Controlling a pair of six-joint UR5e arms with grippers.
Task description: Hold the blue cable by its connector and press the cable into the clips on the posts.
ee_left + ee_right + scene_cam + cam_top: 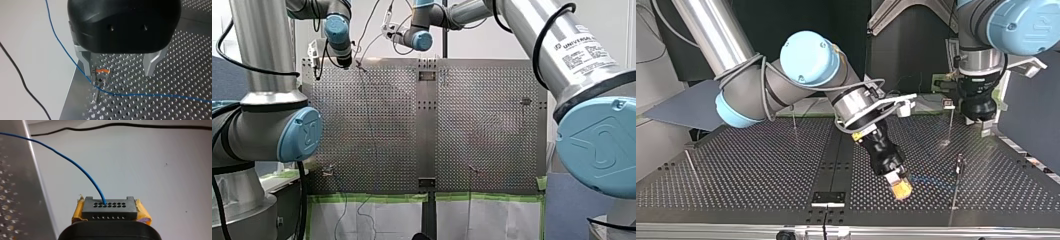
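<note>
The blue cable (75, 166) is thin and smooth. It enters one hole of a dark grey connector (109, 211) with two rows of holes, which my right gripper (899, 187), low and right of centre in the top view, clamps between yellow pads (143, 213). Further along, the cable bends at a post (98, 93) just below its orange clip (103, 71). This is between the widely spread metal fingers (84, 62) of my left gripper (118, 71), near the edge of the perforated table (170, 82).

The table (736, 165) is shiny perforated metal; the connector (109, 210) is matt dark plastic.
</note>
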